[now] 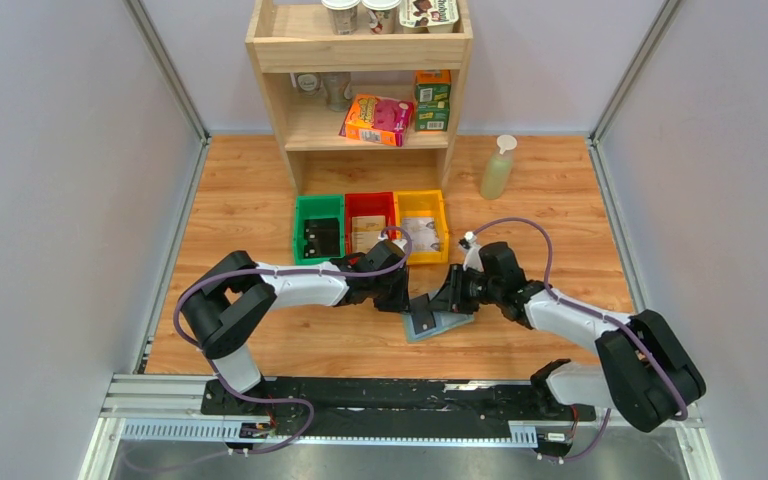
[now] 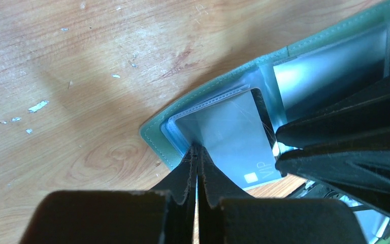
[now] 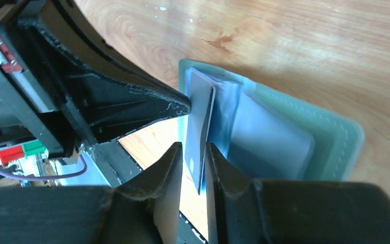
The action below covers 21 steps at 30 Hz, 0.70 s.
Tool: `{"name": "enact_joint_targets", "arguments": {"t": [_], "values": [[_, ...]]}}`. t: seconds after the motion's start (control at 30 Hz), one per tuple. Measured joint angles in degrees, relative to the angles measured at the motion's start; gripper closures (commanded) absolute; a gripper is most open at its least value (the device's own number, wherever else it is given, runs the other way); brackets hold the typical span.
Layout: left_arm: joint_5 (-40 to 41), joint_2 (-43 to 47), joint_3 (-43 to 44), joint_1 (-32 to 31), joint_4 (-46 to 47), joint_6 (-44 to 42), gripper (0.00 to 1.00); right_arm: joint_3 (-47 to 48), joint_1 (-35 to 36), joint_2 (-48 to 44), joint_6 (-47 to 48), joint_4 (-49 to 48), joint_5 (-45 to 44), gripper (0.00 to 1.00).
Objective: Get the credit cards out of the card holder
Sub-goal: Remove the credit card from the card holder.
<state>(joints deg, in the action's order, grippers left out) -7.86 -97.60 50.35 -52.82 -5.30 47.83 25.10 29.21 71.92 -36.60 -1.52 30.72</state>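
The grey-green card holder [image 1: 452, 326] [image 2: 330, 44] [image 3: 337, 133] lies open on the wooden floor between my arms. One inner clear sleeve is lifted upright with a dark credit card [image 1: 422, 317] [image 2: 233, 140] [image 3: 199, 114] marked VIP in it. My left gripper [image 1: 407, 300] [image 2: 198, 148] is shut on the edge of that sleeve. My right gripper [image 1: 448, 297] [image 3: 195, 153] straddles the card's free edge with its jaws narrow, and a gap shows between one finger and the card. A second pale slot [image 3: 269, 137] lies flat behind.
Green [image 1: 301, 228], red [image 1: 369, 203] and yellow [image 1: 442, 222] bins stand just beyond the holder. Behind them is a wooden shelf [image 1: 360, 52] with boxes and cups. A soap bottle [image 1: 497, 168] is at the right. The metal rail [image 1: 360, 395] runs along the near edge.
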Motion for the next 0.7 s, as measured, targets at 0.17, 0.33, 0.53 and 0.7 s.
{"name": "enact_joint_targets", "arguments": {"t": [0.17,0.33,0.53,0.7], "values": [[-0.1,-0.1,0.0,0.0,0.3,0.0,1.00,0.0,-1.8,2.4,0.0,0.1,-1.3,0.82],[-0.5,-0.3,0.0,0.0,0.8,0.0,1.00,0.0,-3.7,5.5,0.0,0.3,-2.2,0.82],[-0.7,-0.4,0.0,0.0,1.0,0.0,1.00,0.0,-5.3,7.5,0.0,0.4,-2.1,0.83],[-0.9,-0.5,0.0,0.0,1.2,0.0,1.00,0.0,-5.7,8.7,0.0,-0.5,-0.7,0.83]]}}
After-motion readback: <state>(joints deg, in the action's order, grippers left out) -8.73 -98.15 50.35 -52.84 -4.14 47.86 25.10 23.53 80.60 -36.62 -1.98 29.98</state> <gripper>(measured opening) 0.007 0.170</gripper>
